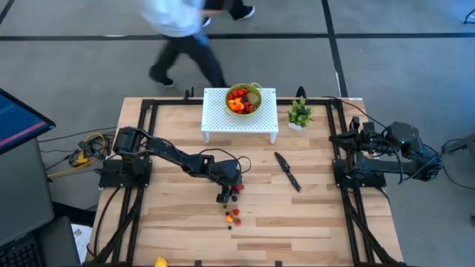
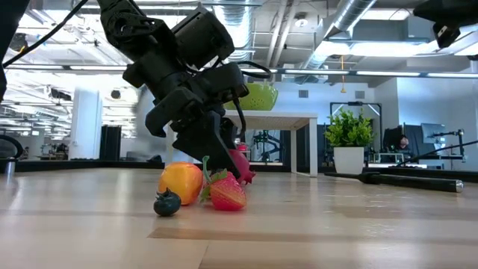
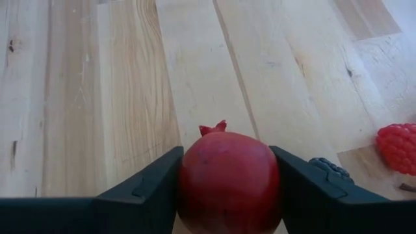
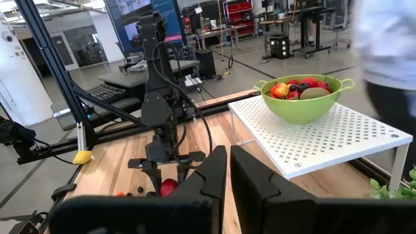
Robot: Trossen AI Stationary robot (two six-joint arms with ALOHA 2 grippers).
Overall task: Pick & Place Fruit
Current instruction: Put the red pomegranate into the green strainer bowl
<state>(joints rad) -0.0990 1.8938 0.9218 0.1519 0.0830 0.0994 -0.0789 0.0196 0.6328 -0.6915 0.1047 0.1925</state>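
Note:
My left gripper (image 1: 225, 196) stands low over the middle of the table, its fingers around a red toy pomegranate (image 3: 227, 175). A red raspberry (image 3: 398, 146) and a dark berry (image 3: 328, 167) lie on the wood just beside it. Toward the near edge lie an orange fruit (image 2: 181, 181), a strawberry (image 2: 228, 193) and a dark berry (image 2: 166, 202). More fruit fills the green bowl (image 1: 243, 98) on the white shelf (image 1: 215, 122). My right gripper (image 4: 227, 175) is shut and holds nothing, raised at the table's right edge. My left gripper has the pomegranate's round body pinched between its two fingers (image 3: 140, 192), one on each side (image 3: 188, 179). The fingers slant down from the table's left. The fruit's crown (image 3: 213, 128) points away from the wrist. Its underside is out of view.
A black knife (image 1: 288, 170) lies on the table right of centre. A small potted plant (image 1: 299, 113) stands beside the shelf. A yellow fruit (image 1: 159, 261) sits at the near edge. A person (image 1: 182, 30) walks past beyond the far edge.

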